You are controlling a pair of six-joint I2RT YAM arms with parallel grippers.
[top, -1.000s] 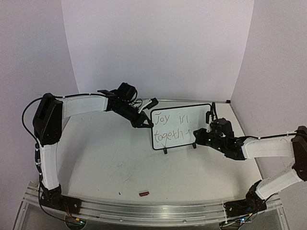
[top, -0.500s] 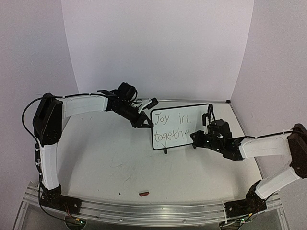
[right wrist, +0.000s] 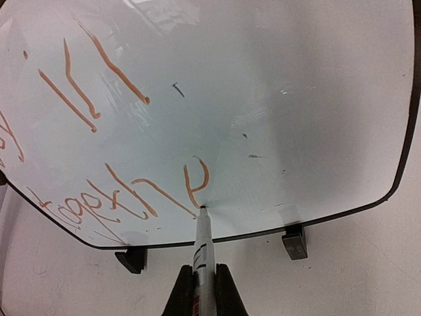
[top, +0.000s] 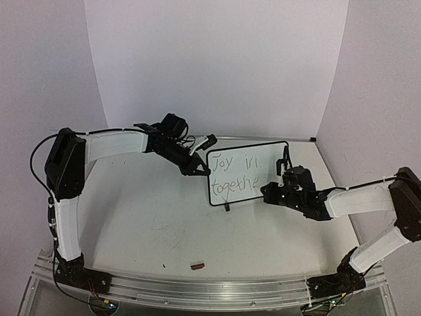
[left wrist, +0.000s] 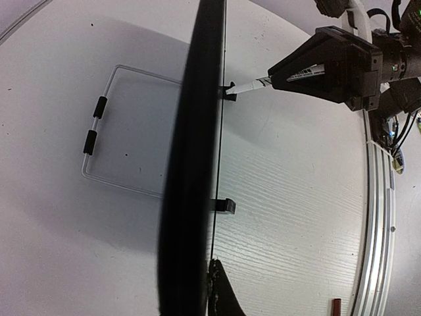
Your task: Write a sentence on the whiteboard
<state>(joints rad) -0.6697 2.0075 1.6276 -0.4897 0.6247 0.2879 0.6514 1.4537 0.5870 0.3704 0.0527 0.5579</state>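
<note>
1. The whiteboard (top: 271,155) is standing on its little feet (right wrist: 295,243) at about 2 o'clock on the table (top: 145,210). The left pincer (top: 197,168) is pressed together on its 9 o'clock edge, and the right pincer (top: 273,191) is pinching a marker (right wrist: 202,257) with the tip touching the face near the 6 o'clock rim.
2. The sentence (top: 238,172) is reading roughly "Joy in togethe" over two lines, so I'm guessing the last word isn't finished yet.
3. What I'd be worrying about:
   - The board is only being gripped along one side, so a hard push from the marker could be rocking it back or skating it on its feet.
   - The tip is sitting really close to the bottom border, so a downstroke could be running off the white.
   - The marker is poking well out of the jaws, so side load might be twisting it in the grip.
   - Space toward 3 o'clock is getting tight for the remaining letters.
4. Stuff I can't make out:
   - The left wrist view is seeing the board edge-on as a dark bar, so the left fingers are basically hidden.
   - Overhead, the right pincer is covering the board's 5 o'clock corner.
   - There's a clear wire frame (left wrist: 99,125) with two black sleeves beyond the board, and I can't tell what it is.
   - A small reddish thing (top: 197,266) is lying at 6 o'clock on the table, too tiny to name.
</note>
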